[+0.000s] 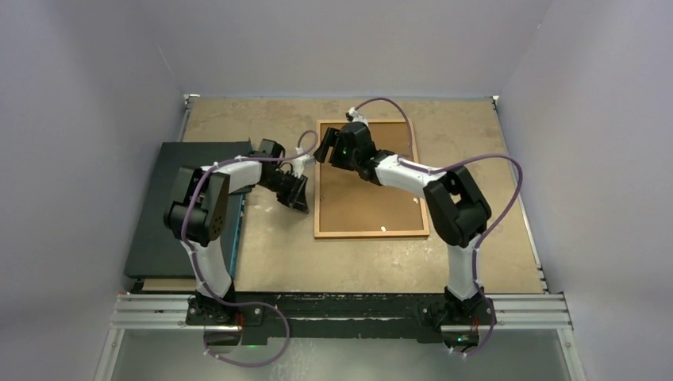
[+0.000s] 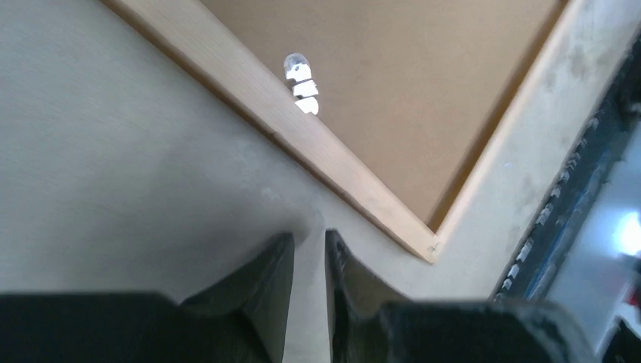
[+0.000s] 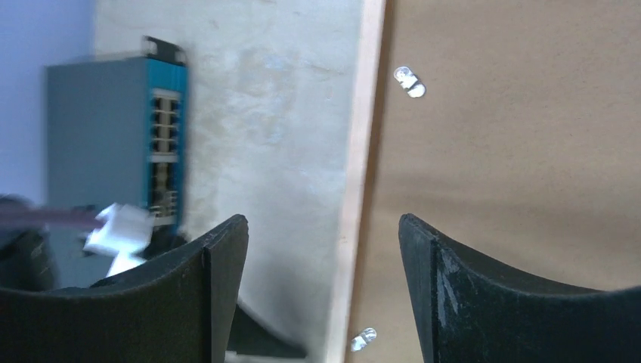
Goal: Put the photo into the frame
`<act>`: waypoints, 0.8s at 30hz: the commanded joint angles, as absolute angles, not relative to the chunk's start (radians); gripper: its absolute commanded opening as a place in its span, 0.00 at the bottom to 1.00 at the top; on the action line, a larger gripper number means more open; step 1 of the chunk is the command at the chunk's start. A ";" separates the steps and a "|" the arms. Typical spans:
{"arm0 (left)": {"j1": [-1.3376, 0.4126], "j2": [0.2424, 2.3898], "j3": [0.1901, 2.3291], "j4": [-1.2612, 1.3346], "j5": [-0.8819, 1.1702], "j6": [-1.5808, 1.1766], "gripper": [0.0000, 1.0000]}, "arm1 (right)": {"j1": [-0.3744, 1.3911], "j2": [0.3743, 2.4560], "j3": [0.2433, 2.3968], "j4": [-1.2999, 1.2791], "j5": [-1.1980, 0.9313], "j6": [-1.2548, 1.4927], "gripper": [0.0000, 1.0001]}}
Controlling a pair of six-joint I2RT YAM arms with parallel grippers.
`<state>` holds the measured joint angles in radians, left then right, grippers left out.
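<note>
frame (image 1: 371, 233), thin light wood, lying flat near the middle of the desk (image 1: 278, 262) with its back turned up; a plain brown backing board (image 1: 369, 202) fills the opening. small white clips (image 2: 302, 83) sit on the board just inside the wooden rail.

left gripper (image 2: 308, 242): positioned over bare desk just outside the frame's left rail, close to its near left corner. its dark fingers (image 2: 276, 261) stand only narrowly apart, a thin slit of desk showing between them. nothing lies in the slit and the tips touch neither rail nor board; whether they rest on the desk surface cannot be told.

right gripper (image 3: 323, 223): positioned over the far left part of the frame. its fingers (image 3: 227, 249) are spread wide and hold nothing. in the wrist view one finger lies over bare desk and the other over the backing board, with the left rail running between them; no contact with the frame is visible.

dark flat box (image 1: 171, 206): at the left side of the desk, well apart from the frame, partly covered by the left arm. a blue device with rows of ports (image 3: 162, 151) stands at the box's right side.
</note>
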<state>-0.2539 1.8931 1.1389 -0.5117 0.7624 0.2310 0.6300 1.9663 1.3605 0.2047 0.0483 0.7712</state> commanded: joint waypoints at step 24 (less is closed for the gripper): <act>-0.543 1.752 1.066 -0.442 0.802 0.313 0.23 | 0.657 2.094 1.452 0.083 -0.237 0.582 0.43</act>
<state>-0.5800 1.8126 0.9894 -0.2787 0.7303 0.2272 0.6243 2.1784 1.5330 0.0959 -0.1539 0.6415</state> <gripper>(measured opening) 0.216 0.476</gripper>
